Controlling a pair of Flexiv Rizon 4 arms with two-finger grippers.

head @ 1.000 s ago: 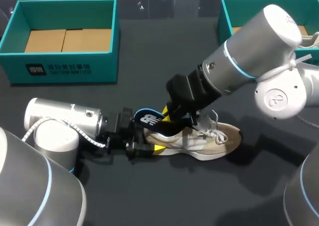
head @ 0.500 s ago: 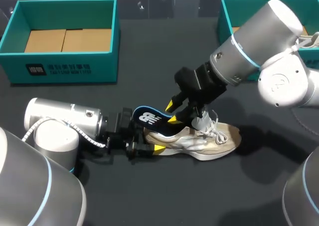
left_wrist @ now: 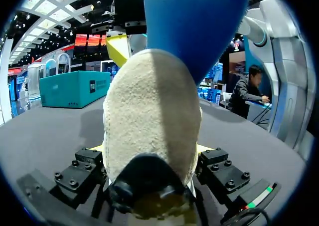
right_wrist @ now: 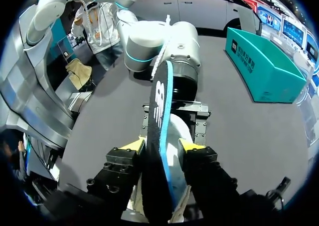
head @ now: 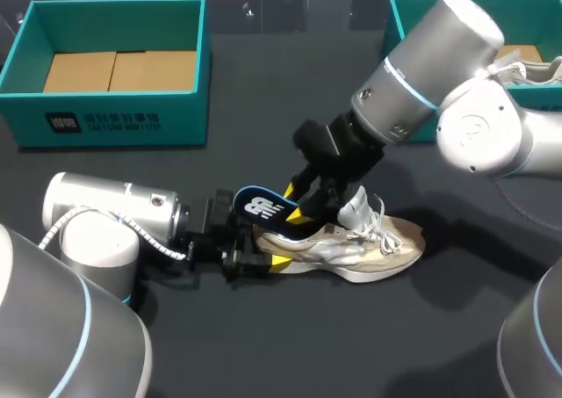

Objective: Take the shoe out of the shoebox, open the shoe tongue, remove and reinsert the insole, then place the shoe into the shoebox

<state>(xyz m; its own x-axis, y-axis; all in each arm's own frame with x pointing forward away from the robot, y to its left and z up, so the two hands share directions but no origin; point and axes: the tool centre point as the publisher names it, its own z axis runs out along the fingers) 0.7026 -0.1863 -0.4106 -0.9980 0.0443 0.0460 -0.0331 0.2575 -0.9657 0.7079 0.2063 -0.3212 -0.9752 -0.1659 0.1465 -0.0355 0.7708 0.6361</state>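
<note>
A robotics test or demonstration station, indoors. Two heavy silver-grey robot arms with pale blue rings at their joints lean in over a plain dark grey worktop: the left arm with a coiled white cable looped along it, the right arm coming in from the opposite side. The worktop is laid out like a staged trial: an open teal shoebox with a cardboard floor at the far left, a second teal shoebox at the far right, and between them a single beige sneaker with a blue insole sticking up from it, the sneaker held by the left arm.
</note>
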